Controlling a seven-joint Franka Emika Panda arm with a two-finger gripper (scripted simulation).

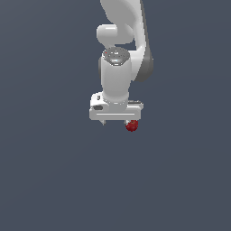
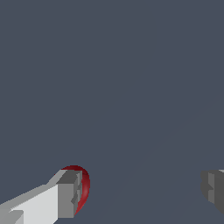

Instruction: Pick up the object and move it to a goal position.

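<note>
The apple-like ball (image 1: 131, 126), dark red and glossy, sits at the lower edge of the white claw (image 1: 118, 122), toward the exterior view's right, just under the end of the claw's flat white crossbar. In the exterior view it appears to touch the underside of that bar beside one fingertip, and it is clearly narrower than the bar above it. In the wrist view the ball (image 2: 84, 186) shows only as a red crescent peeking out from behind one grey finger pad (image 2: 70, 194), so it lies beyond the tip of that finger rather than in the space between the two. The other finger pad (image 2: 213, 189) stands far across the picture, with nothing between the pads but the plain slate-grey ground; the claw (image 2: 140, 192) is spread wide and pinches nothing. Whether the ball is resting on a surface or pressed against the finger cannot be told, since the grey background (image 1: 45, 180) is uniform and shows no edge or shadow. The arm (image 1: 118, 72) comes down from the top of the exterior view, its rounded white wrist segment upright above the claw, with a grey cap on top and a darker joint on the exterior view's right.
</note>
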